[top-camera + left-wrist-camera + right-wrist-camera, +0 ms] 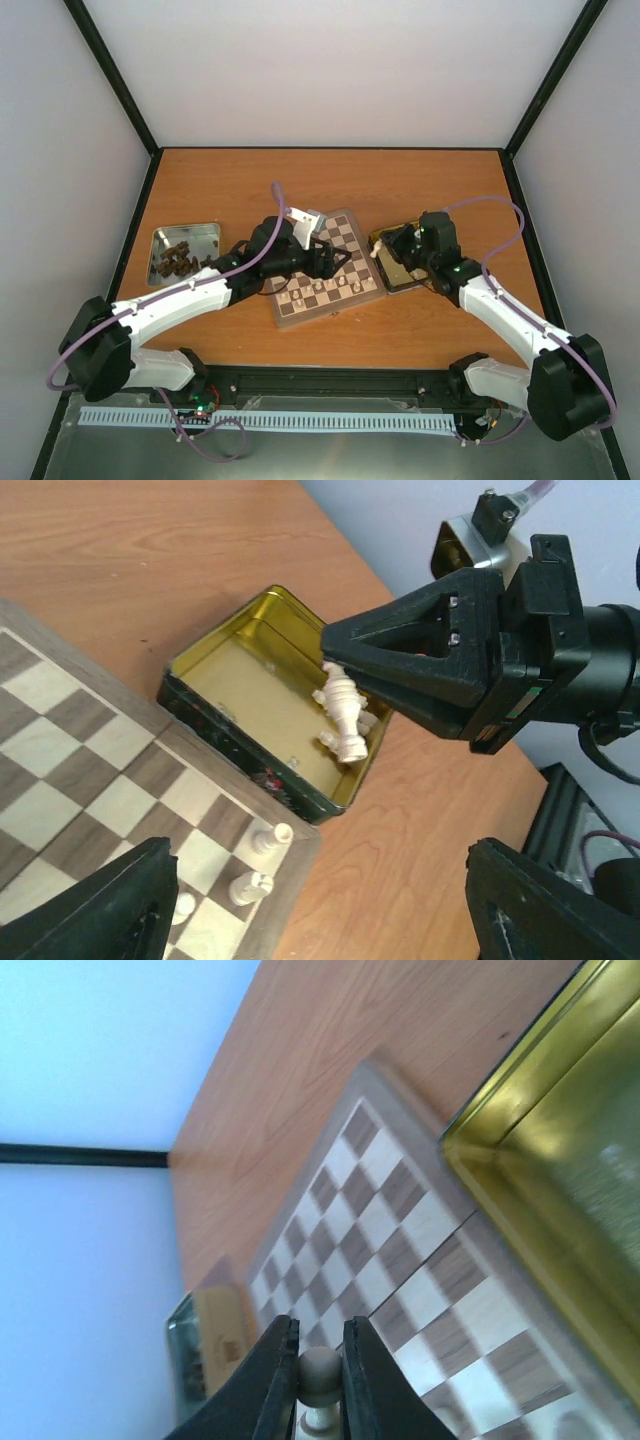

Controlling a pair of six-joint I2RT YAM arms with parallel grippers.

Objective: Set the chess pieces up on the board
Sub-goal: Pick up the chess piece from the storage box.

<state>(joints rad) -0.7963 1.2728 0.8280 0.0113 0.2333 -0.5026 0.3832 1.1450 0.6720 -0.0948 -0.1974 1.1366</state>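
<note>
White walls box in an orange wood table [420, 190]. From above, the checkered board [352, 238] lies centre, a steel tray [200, 228] of dark pieces [175, 262] left, a gold tin [398, 278] right. The left gripper [335, 262] hangs over the board, the right gripper [390, 250] over the tin.

Left wrist: its own jaws stand released, empty. The right gripper is clenched on a cream piece [343, 705] above the tin, with the board to its left.

Right wrist: fingers [275, 1380] pinch the piece's round head, stem lying along them. The left arm seems better placed to set it.
</note>
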